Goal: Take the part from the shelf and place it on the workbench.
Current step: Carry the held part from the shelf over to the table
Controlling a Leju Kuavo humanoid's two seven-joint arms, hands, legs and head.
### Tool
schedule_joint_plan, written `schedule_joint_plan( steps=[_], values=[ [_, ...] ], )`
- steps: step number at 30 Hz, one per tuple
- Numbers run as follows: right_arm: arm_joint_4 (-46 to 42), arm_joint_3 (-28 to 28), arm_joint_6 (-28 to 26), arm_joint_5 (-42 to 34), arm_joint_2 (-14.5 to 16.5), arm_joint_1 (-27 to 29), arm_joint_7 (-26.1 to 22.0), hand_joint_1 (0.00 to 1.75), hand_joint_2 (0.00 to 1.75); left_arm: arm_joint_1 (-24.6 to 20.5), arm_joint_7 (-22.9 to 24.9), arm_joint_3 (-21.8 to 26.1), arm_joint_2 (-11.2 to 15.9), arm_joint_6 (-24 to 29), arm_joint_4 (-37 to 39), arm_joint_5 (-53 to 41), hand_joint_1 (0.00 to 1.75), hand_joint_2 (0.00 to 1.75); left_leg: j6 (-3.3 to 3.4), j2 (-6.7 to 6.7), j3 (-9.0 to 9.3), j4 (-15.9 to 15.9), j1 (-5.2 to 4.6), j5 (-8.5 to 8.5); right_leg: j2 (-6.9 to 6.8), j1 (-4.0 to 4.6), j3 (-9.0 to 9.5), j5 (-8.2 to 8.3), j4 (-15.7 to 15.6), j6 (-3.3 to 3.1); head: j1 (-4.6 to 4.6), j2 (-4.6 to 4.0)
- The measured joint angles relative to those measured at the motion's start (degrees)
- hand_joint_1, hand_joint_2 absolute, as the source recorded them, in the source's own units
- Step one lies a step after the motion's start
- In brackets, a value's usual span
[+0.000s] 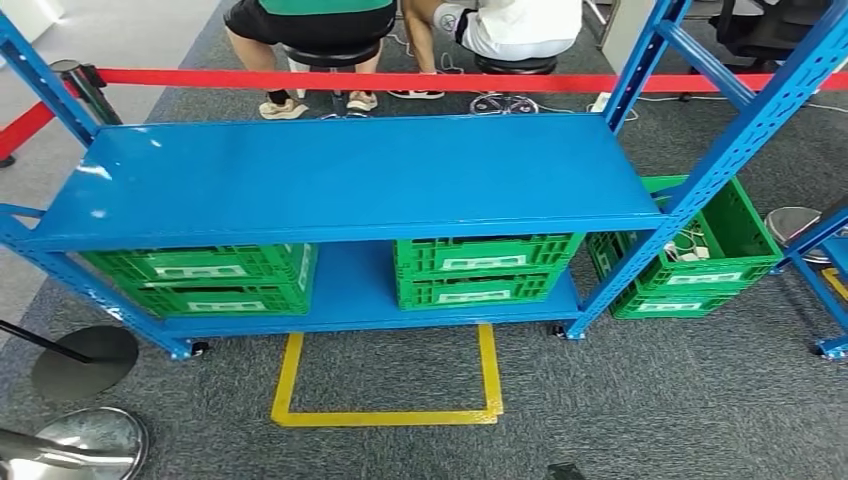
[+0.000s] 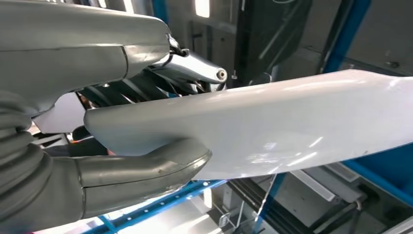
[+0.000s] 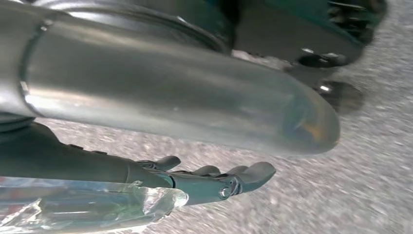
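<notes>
In the left wrist view my left hand (image 2: pixel 122 151) grips a long, glossy white part (image 2: pixel 302 122). The thick grey thumb (image 2: pixel 146 170) lies under it and the dark fingers (image 2: pixel 146 85) curl over it. The part runs out past the picture's edge. The right wrist view has my right hand (image 3: pixel 160 107) hanging over grey carpet, its dark fingers (image 3: pixel 243 175) stretched out straight and apart from the thumb, holding nothing. Ahead in the head view stands the blue shelf (image 1: pixel 340 175), its top board bare.
Green crates (image 1: pixel 215 278) (image 1: pixel 480 270) sit on the shelf's lower board, and another (image 1: pixel 700 250) stands on the floor to the right. A yellow tape square (image 1: pixel 390 415) marks the carpet. Stanchion bases (image 1: pixel 85 362) stand at the left. A red barrier band (image 1: pixel 400 80) and seated people (image 1: pixel 310 30) are behind.
</notes>
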Motion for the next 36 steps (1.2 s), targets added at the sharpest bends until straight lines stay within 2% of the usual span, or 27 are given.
schedule_joint_plan(
  steps=[2,3,4,5,6,8,9,10,11,13,14,15,17,18,19,20,21,23,24,25,28,29,31,33,34,35,36],
  values=[
    [0.01,-0.12,0.0,-0.09,0.0,0.06,0.19,0.0,0.0,0.08,0.0,0.04,0.01,-0.01,-0.08,-0.01,1.75,1.75,0.5,0.05,-1.08,0.03,-0.12,0.92,-0.04,0.01,-2.42,-5.36,7.81,0.32,0.1,0.0],
    [0.0,-0.13,0.01,-0.09,0.0,0.05,0.18,0.0,0.0,0.1,0.0,0.05,0.01,-0.01,-0.08,-0.05,1.75,1.75,0.57,0.07,-1.67,0.05,-0.22,1.37,-0.04,0.02,-3.22,-7.08,11.31,0.35,0.09,0.0],
    [0.0,-0.13,0.01,-0.08,0.0,0.03,0.13,0.0,0.0,0.1,0.0,0.05,0.0,-0.02,-0.08,-0.1,1.75,1.75,0.59,0.09,-2.24,0.08,-0.33,1.81,-0.04,0.05,-3.21,-7.67,13.16,0.29,0.09,0.0],
    [0.0,-0.14,0.01,-0.08,0.0,0.02,0.06,0.0,0.0,0.1,0.0,0.04,0.0,-0.02,-0.08,-0.19,1.75,1.75,0.58,0.1,-2.75,0.1,-0.42,2.23,-0.04,0.1,-2.04,-7.08,12.66,0.14,0.09,0.0],
    [-0.01,-0.14,0.02,-0.1,0.0,-0.01,-0.05,0.0,0.0,0.1,0.0,0.04,-0.01,-0.02,-0.08,-0.31,1.75,1.75,0.54,0.09,-3.2,0.12,-0.5,2.62,-0.04,0.17,0.32,-5.69,9.85,-0.12,0.08,0.0],
    [-0.02,-0.19,0.1,-0.18,-0.02,-0.29,-0.35,0.0,0.0,0.09,0.0,0.06,0.04,-0.02,-0.08,-0.34,1.75,1.75,0.27,0.07,-3.91,0.21,-0.64,3.35,-0.04,0.45,6.71,-3.45,0.87,-0.83,0.08,0.0],
    [-0.02,-0.22,0.16,-0.23,-0.03,-0.49,-0.52,0.0,0.0,0.08,0.0,0.07,0.13,-0.02,-0.08,-0.08,1.75,1.75,0.03,0.09,-4.16,0.24,-0.69,3.73,-0.02,0.59,8.99,-3.02,-2.65,-1.11,0.03,0.0],
    [-0.02,-0.26,0.24,-0.25,-0.05,-0.65,-0.66,0.0,0.0,0.06,0.0,0.07,0.24,-0.02,-0.08,0.36,1.75,1.75,-0.26,0.14,-4.36,0.28,-0.7,4.09,0.01,0.74,10.05,-3.09,-4.68,-1.35,0.06,-0.01],
    [-0.02,-0.3,0.29,-0.25,-0.07,-0.72,-0.76,0.0,0.0,0.05,0.0,0.07,0.39,-0.02,-0.08,0.86,1.75,1.75,-0.59,0.18,-4.52,0.27,-0.68,4.43,0.03,0.86,10.12,-3.16,-5.33,-1.55,0.06,-0.01],
    [-0.01,-0.37,0.46,-0.24,-0.04,-0.67,-0.86,0.0,0.0,0.06,0.0,0.05,0.66,-0.01,-0.08,1.37,1.75,1.75,-1.27,0.17,-4.81,0.39,-0.56,4.69,-0.07,0.83,9.24,-2.54,-5.48,-2.19,0.16,-0.01],
    [-0.01,-0.39,0.55,-0.22,-0.02,-0.67,-0.9,0.0,0.0,0.07,0.0,0.04,0.8,0.0,-0.08,1.33,1.75,1.75,-1.62,0.12,-5.21,1.12,-0.51,3.8,-0.18,0.71,8.99,-2.09,-5.6,-2.61,0.05,-0.01],
    [0.0,-0.41,0.63,-0.21,0.0,-0.7,-0.96,0.0,0.0,0.05,0.0,0.03,0.95,0.0,-0.08,1.17,1.75,1.75,-1.97,0.08,-5.98,2.93,-0.45,1.93,-0.28,0.56,8.69,-1.55,-5.74,-2.95,-0.05,-0.01],
    [0.01,-0.43,0.73,-0.23,0.02,-0.78,-1.18,0.0,0.0,-0.01,0.0,-0.05,1.2,-0.01,-0.07,0.69,1.75,1.75,-2.57,0.06,-8.49,9.9,-0.21,-3.49,-0.38,0.45,7.71,-0.51,-5.74,-3.28,-0.31,0.0],
    [0.01,-0.44,0.74,-0.25,0.02,-0.76,-1.29,0.0,0.0,-0.04,0.0,-0.09,1.28,-0.01,-0.07,0.55,1.75,1.75,-2.81,0.06,-9.63,13.65,-0.1,-5.45,-0.39,0.45,7.05,-0.03,-5.68,-3.27,-0.33,0.0],
    [0.01,-0.45,0.76,-0.28,0.02,-0.72,-1.38,0.0,0.0,-0.04,0.0,-0.13,1.34,-0.01,-0.06,0.5,1.75,1.75,-2.97,0.07,-10.12,16.14,-0.02,-6.19,-0.41,0.44,6.38,0.4,-5.6,-3.22,-0.33,0.0],
    [0.01,-0.46,0.75,-0.28,0.02,-0.69,-1.41,0.0,0.0,-0.05,0.0,-0.14,1.43,-0.01,-0.06,0.6,1.75,1.75,-3.07,0.07,-9.61,16.61,0.07,-5.7,-0.42,0.43,5.76,0.74,-5.49,-3.12,-0.33,0.0],
    [0.01,-0.46,0.76,-0.24,0.04,-0.67,-1.38,0.0,0.0,-0.06,0.0,-0.14,1.53,-0.01,-0.06,0.77,1.75,1.75,-3.12,0.07,-7.97,14.76,0.16,-4.36,-0.41,0.4,5.25,1.03,-5.34,-2.99,-0.33,-0.01],
    [0.0,-0.46,0.79,0.0,0.09,-0.67,-1.16,0.0,0.0,-0.14,0.0,-0.14,1.73,-0.01,-0.06,1.33,1.75,1.75,-3.25,0.58,-2.46,6.76,0.27,-1.76,-0.5,0.44,4.41,1.41,-4.8,-2.62,-0.38,-0.01],
    [-0.01,-0.46,0.84,0.21,0.11,-0.67,-0.96,0.0,0.0,-0.22,0.0,-0.14,1.79,0.0,-0.06,1.55,1.75,1.75,-3.07,0.85,-0.31,3.32,0.22,-1.17,-0.55,0.53,4.09,1.53,-4.48,-2.38,-0.43,0.0],
    [-0.01,-0.46,0.88,0.44,0.11,-0.66,-0.76,0.0,0.0,-0.29,0.0,-0.15,1.81,0.0,-0.07,1.69,1.75,1.75,-2.8,1.06,0.95,1.03,0.17,-1.11,-0.64,0.64,3.83,1.64,-4.16,-2.14,-0.46,0.0],
    [-0.02,-0.46,0.95,1.05,0.11,-0.53,-0.34,0.0,0.0,-0.3,0.0,-0.14,1.84,0.0,-0.08,1.85,1.75,1.75,-1.32,0.48,0.71,0.13,0.02,-1.1,-1.07,0.62,3.35,1.81,-3.65,-1.41,-0.4,-0.01],
    [-0.02,-0.46,0.95,1.15,0.11,-0.5,-0.29,0.0,0.0,-0.28,0.0,-0.12,1.84,0.0,-0.09,1.96,1.75,1.75,-0.83,0.2,0.53,0.13,0.03,-0.84,-1.11,0.55,2.91,1.12,-2.91,-1.13,-0.32,0.0],
    [-0.01,-0.45,0.95,1.21,0.13,-0.48,-0.28,0.0,0.0,-0.27,0.0,-0.09,1.83,0.0,-0.1,2.21,1.75,1.75,-0.03,-0.31,0.02,0.08,0.09,-0.23,-0.86,0.47,0.69,-2.26,1.95,-0.59,-0.19,-0.01],
    [0.0,-0.44,0.87,1.12,0.13,-0.48,-0.29,0.0,0.0,-0.23,0.0,-0.06,1.84,0.0,-0.1,2.47,1.75,1.75,0.28,-0.96,-0.68,0.13,-0.01,0.29,-0.66,0.46,-2.42,-6.39,9.87,-0.37,-0.14,-0.01],
    [0.01,-0.46,0.63,0.75,0.13,-0.46,-0.27,0.0,0.0,-0.2,0.0,-0.05,1.84,0.0,-0.1,2.64,1.75,1.75,0.31,-1.38,-0.98,0.15,-0.09,0.52,-0.62,0.47,-3.33,-7.36,12.58,-0.42,-0.14,-0.01],
    [0.0,-0.55,0.26,0.14,0.13,-0.45,-0.24,0.0,0.0,-0.17,0.0,-0.05,1.84,0.0,-0.1,2.82,1.75,1.75,0.27,-1.88,-1.2,0.17,-0.16,0.72,-0.54,0.5,-3.18,-7.21,13.16,-0.56,-0.14,-0.01],
    [-0.01,-0.74,-0.21,-0.62,0.13,-0.46,-0.19,0.0,0.0,-0.15,0.0,-0.05,1.83,0.0,-0.1,2.98,1.75,1.75,0.2,-2.45,-1.33,0.17,-0.23,0.9,-0.32,0.53,-1.88,-6.04,11.38,-0.81,-0.15,-0.01]
  ],
)
